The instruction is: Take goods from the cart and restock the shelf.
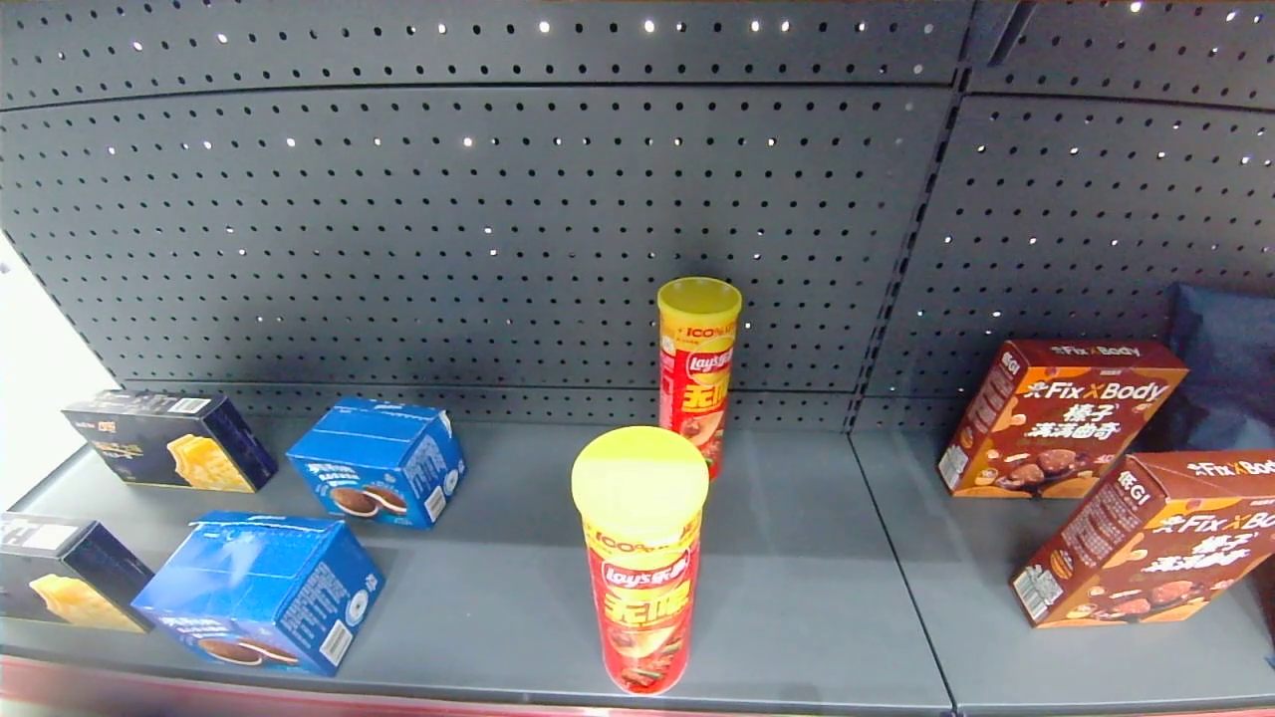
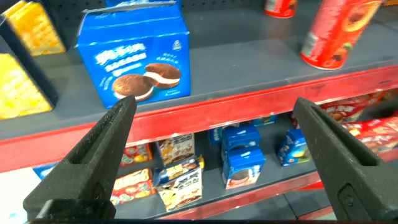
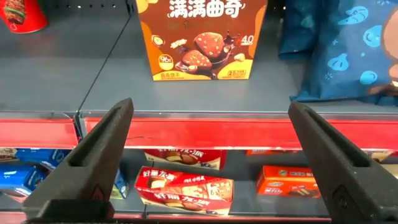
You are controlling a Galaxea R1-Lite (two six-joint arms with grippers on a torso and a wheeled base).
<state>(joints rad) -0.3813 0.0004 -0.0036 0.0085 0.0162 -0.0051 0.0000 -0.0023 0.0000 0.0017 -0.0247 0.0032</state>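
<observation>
On the grey shelf two red chip cans with yellow lids stand upright, one at the front and one at the back. My left gripper hangs open and empty just outside the shelf's red front edge, facing a blue cookie box. A chip can lies farther along that shelf. My right gripper is also open and empty in front of the red edge, facing a brown cookie box beside a dark blue bag.
Two blue cookie boxes and two dark boxes fill the shelf's left part. Two brown boxes and a blue bag stand right. A lower shelf holds several packs.
</observation>
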